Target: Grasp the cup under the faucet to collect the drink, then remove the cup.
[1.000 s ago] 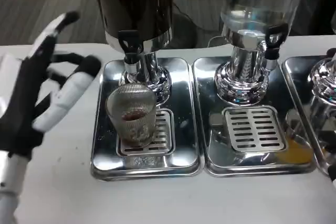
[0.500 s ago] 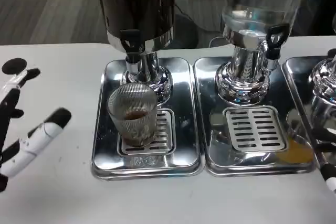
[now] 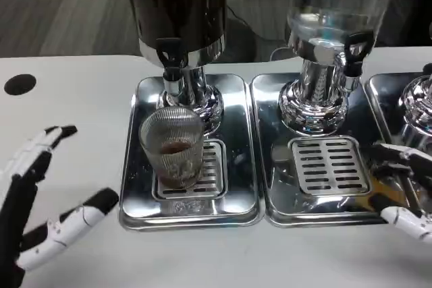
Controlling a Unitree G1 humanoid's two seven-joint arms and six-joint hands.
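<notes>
A ribbed clear cup (image 3: 172, 148) stands upright on the drip grate of the left steel tray (image 3: 135, 193), under the black faucet (image 3: 169, 55) of the dark drink dispenser (image 3: 179, 11). A little brown drink lies in its bottom. My left hand (image 3: 40, 217) hovers at the lower left, fingers spread, holding nothing, well left of the cup. The fingertips of my right hand (image 3: 403, 197) come in at the right edge over the second tray, spread and holding nothing.
A clear-liquid dispenser (image 3: 331, 38) stands on the middle tray (image 3: 270, 200) with its own grate. A third chrome dispenser base (image 3: 418, 109) sits at the right edge. A black round mark (image 3: 19, 84) lies on the white table at the far left.
My left hand has dropped from raised beside the cup to the lower left corner. My right hand has come into view at the right edge. The cup has stayed put.
</notes>
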